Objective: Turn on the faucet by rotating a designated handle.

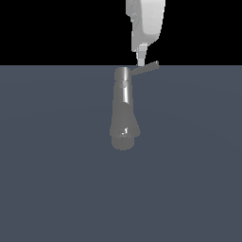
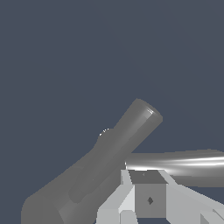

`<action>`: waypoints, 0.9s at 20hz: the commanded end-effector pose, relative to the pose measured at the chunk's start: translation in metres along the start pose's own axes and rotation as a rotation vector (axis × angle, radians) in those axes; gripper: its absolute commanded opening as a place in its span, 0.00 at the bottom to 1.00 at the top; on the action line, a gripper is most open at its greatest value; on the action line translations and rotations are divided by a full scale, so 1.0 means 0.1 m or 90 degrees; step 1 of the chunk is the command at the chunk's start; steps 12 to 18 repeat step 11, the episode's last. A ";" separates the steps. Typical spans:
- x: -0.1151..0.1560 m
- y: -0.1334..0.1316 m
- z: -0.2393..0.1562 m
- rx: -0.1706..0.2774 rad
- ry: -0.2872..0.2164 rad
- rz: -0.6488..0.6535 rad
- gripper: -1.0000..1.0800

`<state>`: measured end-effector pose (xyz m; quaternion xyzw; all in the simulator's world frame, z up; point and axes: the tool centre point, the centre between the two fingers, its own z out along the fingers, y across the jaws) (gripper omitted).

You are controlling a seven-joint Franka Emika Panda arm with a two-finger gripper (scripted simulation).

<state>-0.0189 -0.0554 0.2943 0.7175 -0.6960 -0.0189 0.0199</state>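
Observation:
The faucet (image 1: 124, 111) is a shiny grey tapered body lying on the floor, its wide round base nearest the camera in the exterior view. From its narrow cap the handle (image 1: 147, 69), a thin grey rod, sticks out toward the exterior view's right. My white gripper (image 1: 141, 60) comes down from above and its tip is just short of the handle close to the cap. Its fingers look pressed together with nothing between them. In the wrist view the faucet (image 2: 109, 162) runs diagonally, and the bright handle (image 2: 188, 164) lies just beyond the gripper (image 2: 148, 186).
A flat blue-grey floor (image 1: 52, 179) spreads all around the faucet. Beyond its far edge the exterior view shows only black background.

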 end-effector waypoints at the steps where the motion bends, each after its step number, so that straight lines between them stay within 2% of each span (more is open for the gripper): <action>1: 0.20 -0.06 0.08 -0.003 0.000 0.012 0.00; 10: 0.56 -0.26 0.18 -0.004 0.000 0.021 0.00; 18: 0.56 -0.26 0.18 -0.004 0.000 0.021 0.00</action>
